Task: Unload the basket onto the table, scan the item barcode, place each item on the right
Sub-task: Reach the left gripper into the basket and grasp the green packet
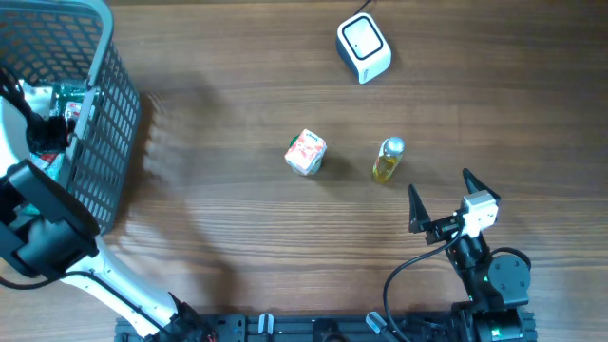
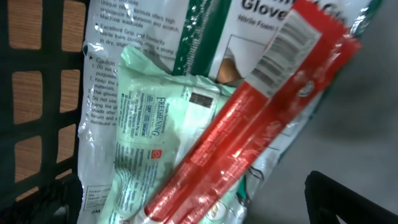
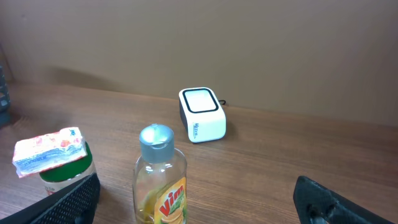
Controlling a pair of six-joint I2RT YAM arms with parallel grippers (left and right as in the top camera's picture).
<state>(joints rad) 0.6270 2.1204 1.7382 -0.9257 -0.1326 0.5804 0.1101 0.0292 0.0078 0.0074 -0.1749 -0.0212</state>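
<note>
Diagonally, red packet (image 2: 249, 130), barcode (image 2: 285, 48) upper-right.

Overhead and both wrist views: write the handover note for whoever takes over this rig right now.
Left end effector: open over the basket, holding nothing.
Right end effector: open, empty, near the Vim bottle.
The pink-topped container stands beside the bottle, with the scanner beyond both.
Done: a red packet, a green packet and a gloves pack lie in the basket.
To do: show the bottle's and the container's barcodes to the scanner.
</note>
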